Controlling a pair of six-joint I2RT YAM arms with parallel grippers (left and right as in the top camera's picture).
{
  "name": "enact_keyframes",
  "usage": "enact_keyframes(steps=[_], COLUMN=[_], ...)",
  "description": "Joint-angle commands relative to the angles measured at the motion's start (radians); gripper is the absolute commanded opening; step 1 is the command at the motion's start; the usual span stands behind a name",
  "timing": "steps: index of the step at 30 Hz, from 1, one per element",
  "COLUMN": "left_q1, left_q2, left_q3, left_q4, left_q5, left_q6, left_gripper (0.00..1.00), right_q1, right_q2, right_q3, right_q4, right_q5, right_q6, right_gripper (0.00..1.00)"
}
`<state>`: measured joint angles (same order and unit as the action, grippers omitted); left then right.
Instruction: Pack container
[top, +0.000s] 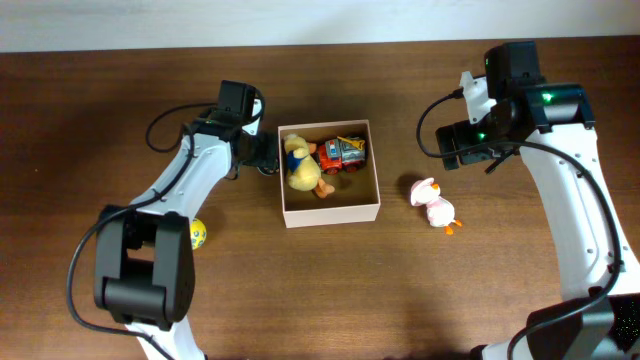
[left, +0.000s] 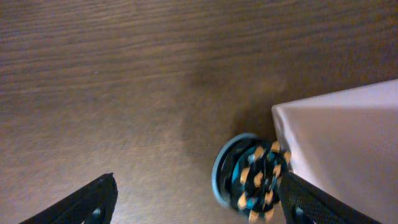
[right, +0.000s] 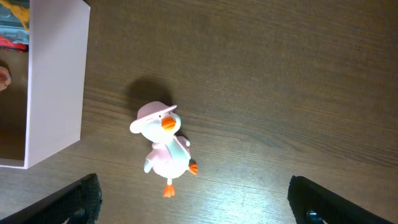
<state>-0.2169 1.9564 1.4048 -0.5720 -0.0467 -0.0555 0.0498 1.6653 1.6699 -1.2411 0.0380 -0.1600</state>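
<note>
The left pincer (left: 198, 208) hangs spread wide and empty over the wooden surface (left: 124, 74). A small teal-and-orange disc toy (left: 252, 180) lies just ahead of it, well off centre toward the finger on the container's side. The container (left: 348, 130) stands immediately beyond that finger, its white wall just beside the toy.

The step in hand looks like fetching this toy, and the wall is the difficulty. Coming straight down would likely land that finger on the rim. It would be better to turn the wrist so the jaws close along the wall (not across it), or to nudge the toy clear first. Then centre it between the fingers before closing.

The right pincer (right: 199, 205) is likewise spread and empty. The pink duck (right: 163, 146) lies ahead of it, slightly to one side, well clear of the container wall (right: 56, 81), so that is the easier pick.

From overhead the container (top: 332, 214) sits between the two arms and already holds a yellow plush (top: 300, 165) and a red truck (top: 343, 154).

The disc toy is blurred, and I cannot tell whether it touches the wall or what it is. Overhead, the left wrist hides it. Both wrist views cut the fingers at the frame edge.
</note>
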Motion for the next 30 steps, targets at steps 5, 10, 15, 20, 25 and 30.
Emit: enact_keyframes(steps=[5,10,15,20,25,30], left_q1=[0.003,0.003,0.003,0.001,0.001,0.001], left_q2=[0.026,0.026,0.026,0.048,0.094,0.107], left_q3=[0.016,0.016,0.016,0.016,0.016,0.016], left_q4=[0.026,0.036,0.035,0.036,0.033,0.036], left_q5=[0.082,0.115,0.116,0.137,0.141,0.141], left_q6=[-0.030,-0.030,-0.030,-0.031,-0.031,-0.031], left_gripper=[0.86,0.85,0.85,0.85,0.85,0.85], right_q1=[-0.005,-0.005,-0.005,-0.005,-0.005,-0.005], right_q2=[-0.004,-0.004,-0.004,-0.004,-0.004,-0.004], right_q3=[0.010,0.010,0.010,0.010,0.010,0.010], right_q4=[0.000,0.000,0.000,0.000,0.000,0.000], right_q5=[0.012,0.012,0.012,0.012,0.012,0.012], right_q6=[0.008,0.008,0.008,0.008,0.008,0.008], right_gripper=[0.99,0.99,0.99,0.99,0.99,0.99])
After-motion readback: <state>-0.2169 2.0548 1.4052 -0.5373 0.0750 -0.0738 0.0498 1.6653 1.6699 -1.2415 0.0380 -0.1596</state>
